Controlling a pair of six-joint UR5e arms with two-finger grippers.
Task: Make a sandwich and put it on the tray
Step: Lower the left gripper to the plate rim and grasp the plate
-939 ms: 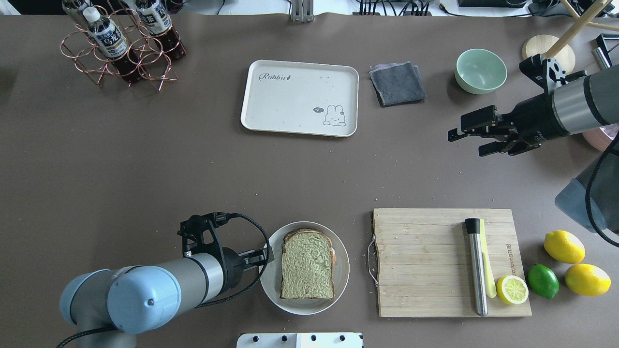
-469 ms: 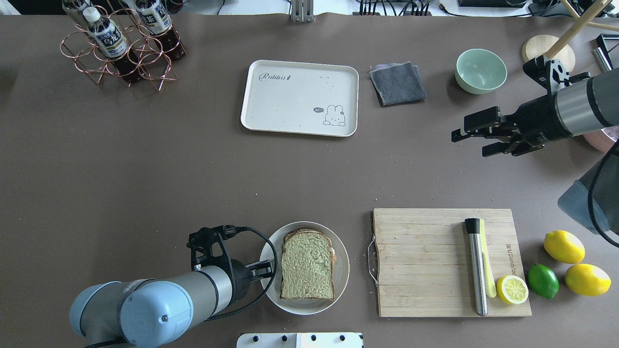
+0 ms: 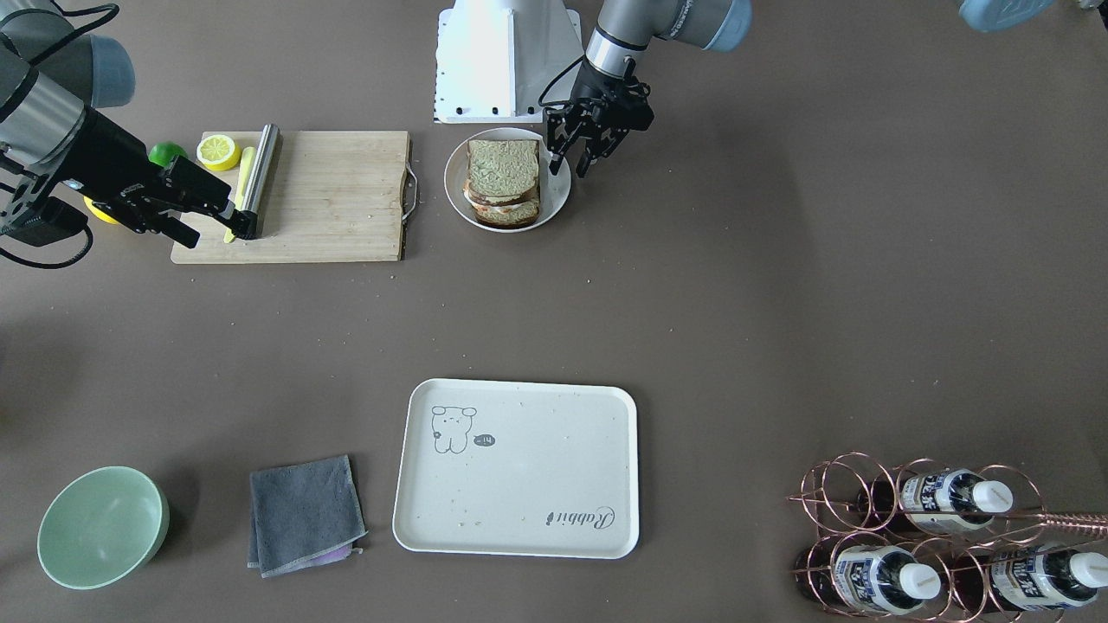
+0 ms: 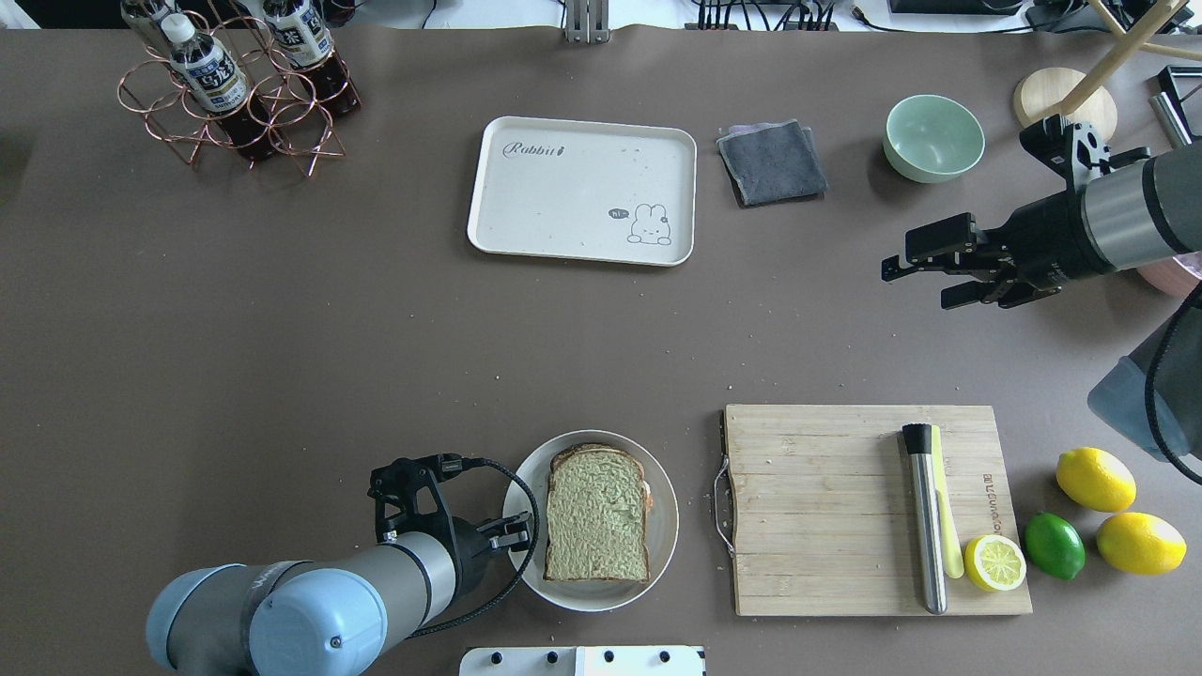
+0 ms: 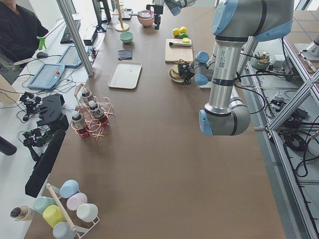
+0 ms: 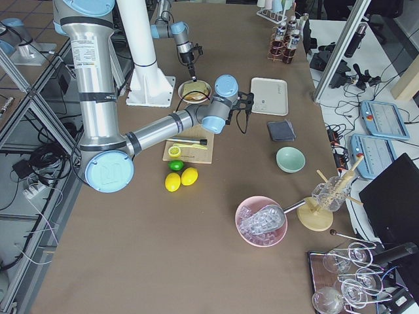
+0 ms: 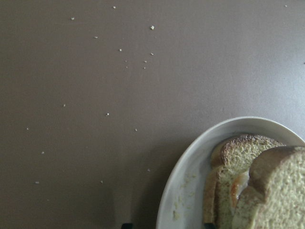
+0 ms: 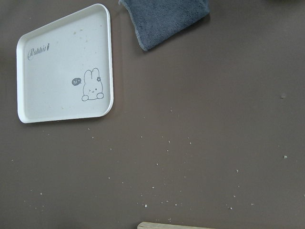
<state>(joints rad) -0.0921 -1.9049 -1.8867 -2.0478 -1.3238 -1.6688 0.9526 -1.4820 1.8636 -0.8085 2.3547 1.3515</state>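
Nearest the robot, the sandwich (image 4: 597, 514) is seen lying flat on a round white plate (image 4: 665, 526). Its long axis is set near to far, with the rounded crust end pointed away from the robot and the straight end toward it. Egg filling is glimpsed between the slices in the front-facing view. The left gripper (image 4: 512, 537) is held just beside the plate's left rim, jaws parted and empty. Farther out and to the right, the right gripper (image 4: 916, 279) is poised above bare table, jaws likewise spread, nothing grasped. At the far side the tray (image 4: 582, 191) is laid, well apart from the sandwich.
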